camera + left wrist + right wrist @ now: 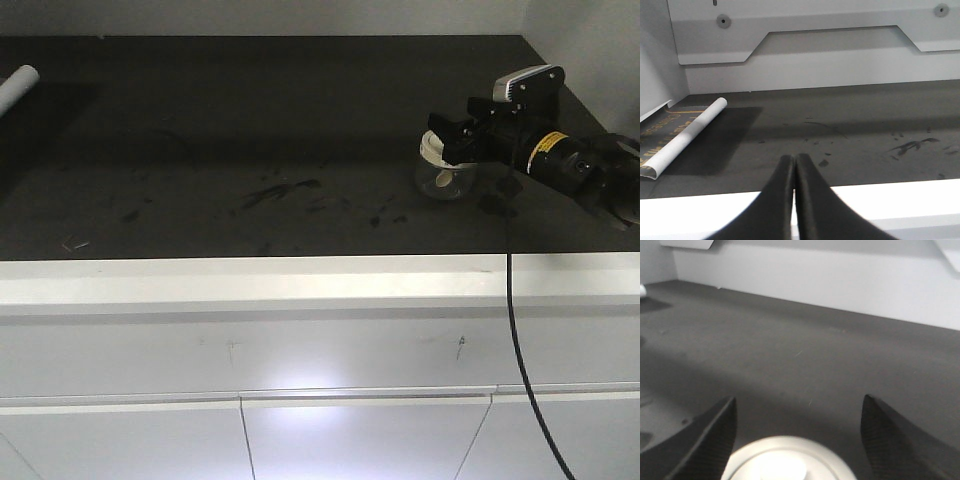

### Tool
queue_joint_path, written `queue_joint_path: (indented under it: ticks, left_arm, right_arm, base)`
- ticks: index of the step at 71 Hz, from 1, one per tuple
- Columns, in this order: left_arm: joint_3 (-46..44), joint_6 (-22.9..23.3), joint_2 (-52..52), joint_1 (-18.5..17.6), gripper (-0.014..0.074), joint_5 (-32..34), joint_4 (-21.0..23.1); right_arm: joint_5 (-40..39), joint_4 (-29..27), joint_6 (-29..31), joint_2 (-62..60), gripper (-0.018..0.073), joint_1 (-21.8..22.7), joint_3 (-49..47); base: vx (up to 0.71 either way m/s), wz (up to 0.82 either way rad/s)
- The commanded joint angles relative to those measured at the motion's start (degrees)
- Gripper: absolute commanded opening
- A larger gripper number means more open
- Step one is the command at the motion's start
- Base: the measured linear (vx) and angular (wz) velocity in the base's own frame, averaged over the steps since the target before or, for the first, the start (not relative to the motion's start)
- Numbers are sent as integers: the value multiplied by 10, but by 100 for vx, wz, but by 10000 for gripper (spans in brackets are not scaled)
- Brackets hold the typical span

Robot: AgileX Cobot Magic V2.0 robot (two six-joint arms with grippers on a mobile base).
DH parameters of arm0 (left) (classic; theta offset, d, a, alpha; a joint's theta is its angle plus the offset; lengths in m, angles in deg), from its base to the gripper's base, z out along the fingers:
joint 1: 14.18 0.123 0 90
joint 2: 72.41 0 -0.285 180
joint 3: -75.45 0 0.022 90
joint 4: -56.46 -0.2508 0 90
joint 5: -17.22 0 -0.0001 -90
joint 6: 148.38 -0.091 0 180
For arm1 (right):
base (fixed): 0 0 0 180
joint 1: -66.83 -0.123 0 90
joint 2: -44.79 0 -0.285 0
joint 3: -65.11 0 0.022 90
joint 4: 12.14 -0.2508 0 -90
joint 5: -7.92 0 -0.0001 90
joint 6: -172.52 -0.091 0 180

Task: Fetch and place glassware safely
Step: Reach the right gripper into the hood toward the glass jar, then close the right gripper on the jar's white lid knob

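1. On the right of the counter (pixel 250 120), the glass jar (pixel 444 172) is sitting between the spread fingers of my right gripper (pixel 799 399); closing off-centre is risking tipping it.
2. Gripping only the cream lid (pixel 790 462) is risking the body dropping away.
3. My left gripper (pixel 794 160), pressed together, is hovering short of the counter's front edge, offering no support.

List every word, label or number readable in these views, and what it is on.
Yellow label on the right arm: print too small to read.
Dark sheet beside the white tube: gold lettering, blurred and cut off, unreadable.
Jar lid: no text visible.
Nothing can be quoted.
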Motion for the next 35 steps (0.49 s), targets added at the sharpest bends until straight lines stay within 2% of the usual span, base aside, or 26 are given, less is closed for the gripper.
queue_joint_path:
  ticks: [1, 16, 35]
  left_arm:
    - [-15, 5, -7, -1, -7, 39, 6]
    - [-15, 5, -7, -1, -7, 39, 6]
    - [-15, 5, -7, -1, -7, 39, 6]
  right_arm:
    - [-27, -1, 1, -31, 492, 0, -19]
    - [-26, 0, 1, -17, 485, -1, -19]
    - [-31, -8, 2, -5, 370, -1, -19]
  base:
    - [0, 0]
    - [0, 0]
    - [0, 0]
